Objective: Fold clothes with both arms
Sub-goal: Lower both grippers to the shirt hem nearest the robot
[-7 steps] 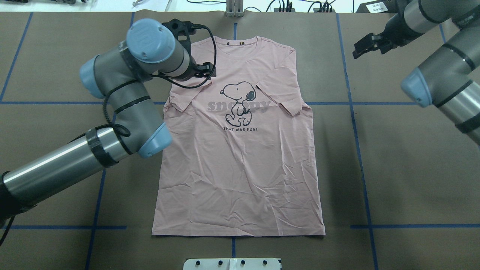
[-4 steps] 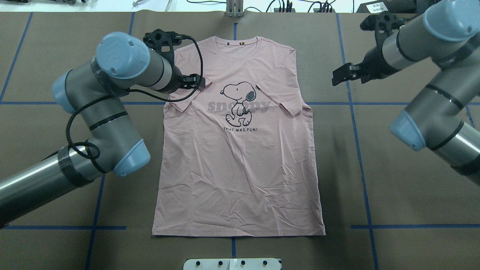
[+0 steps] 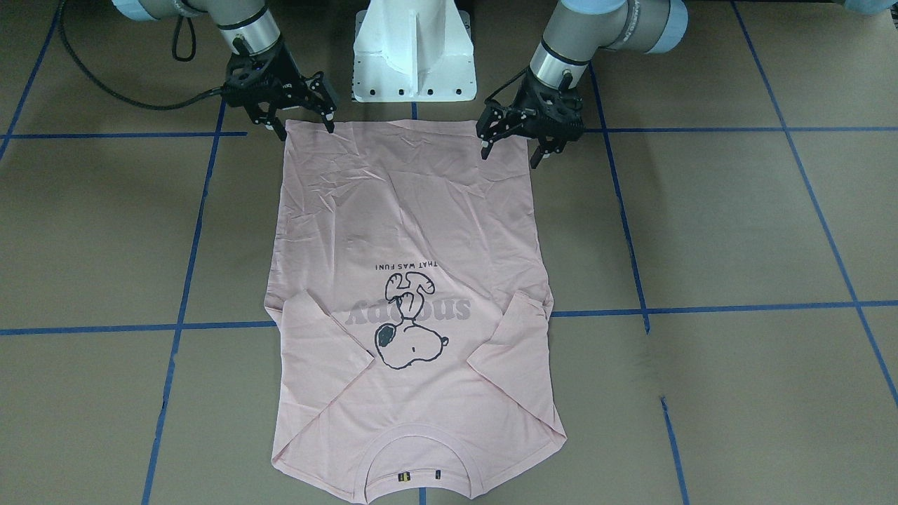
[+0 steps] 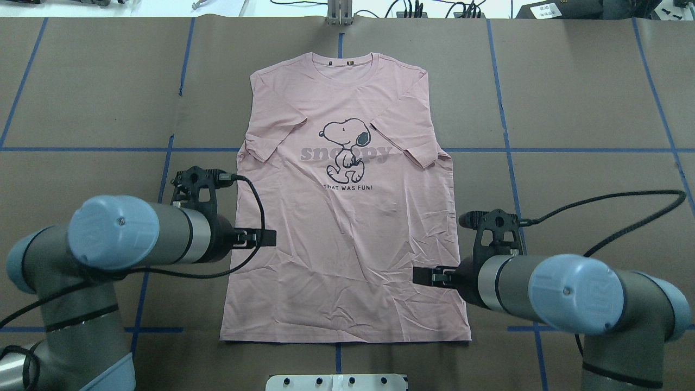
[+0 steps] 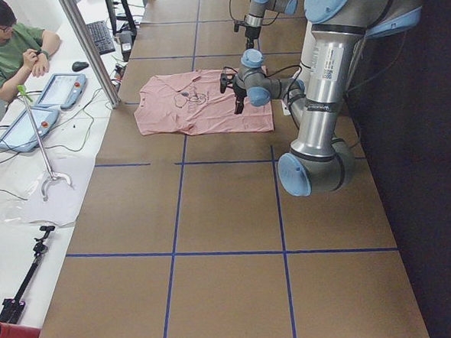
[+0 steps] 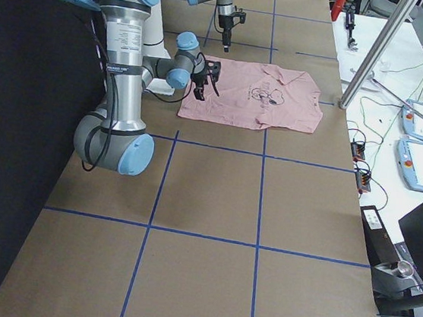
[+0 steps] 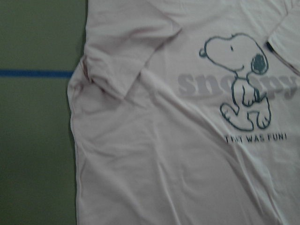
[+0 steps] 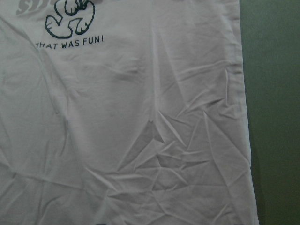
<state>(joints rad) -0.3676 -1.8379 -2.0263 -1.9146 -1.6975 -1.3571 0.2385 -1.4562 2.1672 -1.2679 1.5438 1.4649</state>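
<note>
My left gripper (image 3: pixel 510 156) and right gripper (image 3: pixel 305 132): both spread wide, empty, just swung from the sleeve end to the hem corners. Shirt (image 4: pixel 347 228) lies flat on the table (image 4: pixel 597 217), sleeves tucked in. Hem-up fold looks next.

Creased matt cloth T-shirt (image 4: pixel 347 244), matt paper table cover (image 4: pixel 586 179), smooth plastic joint caps (image 4: pixel 111 231)

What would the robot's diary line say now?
T-shirt: flat, sleeves folded in | left gripper: open, above shirt | right gripper: open, above shirt
</note>
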